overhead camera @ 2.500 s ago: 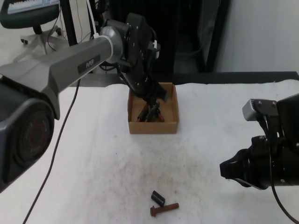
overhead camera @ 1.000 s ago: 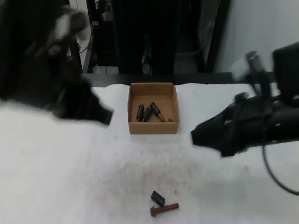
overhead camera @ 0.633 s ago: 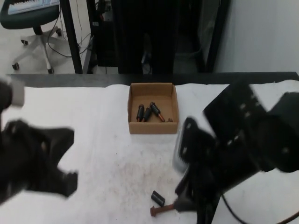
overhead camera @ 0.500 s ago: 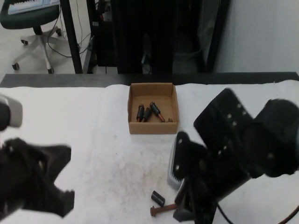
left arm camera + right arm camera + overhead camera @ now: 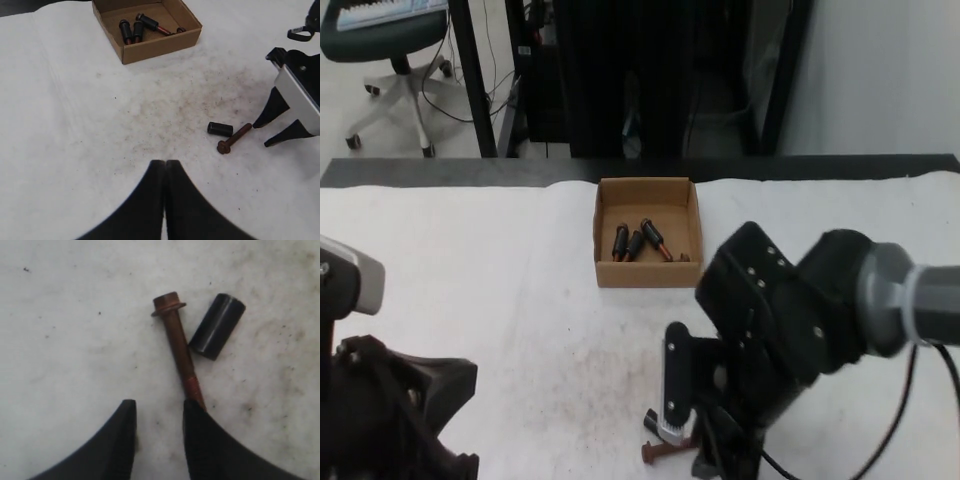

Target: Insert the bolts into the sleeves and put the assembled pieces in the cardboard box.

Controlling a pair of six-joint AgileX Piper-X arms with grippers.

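Note:
A rusty brown bolt [image 5: 176, 342] lies on the white cloth with a short black sleeve [image 5: 218, 326] beside its shank, the two apart. My right gripper [image 5: 160, 405] is open just off the bolt's threaded end, and one fingertip [image 5: 197, 415] covers that tip. The left wrist view shows the bolt [image 5: 234, 138], the sleeve [image 5: 220, 129] and the right gripper [image 5: 263, 135] next to them. My left gripper [image 5: 165, 162] is shut and empty, high above the cloth at the near left. The cardboard box [image 5: 648, 272] holds three assembled pieces [image 5: 638, 240].
The white cloth [image 5: 520, 300] covers the bench. The right arm's dark body [image 5: 790, 320] stands between the box and the near right. The left arm [image 5: 390, 420] fills the near left corner. A dark bench edge and an office chair [image 5: 380, 40] lie beyond.
The left arm has drawn back from the box to the near left corner. The right arm has swung from the right side down to the bolt and sleeve.

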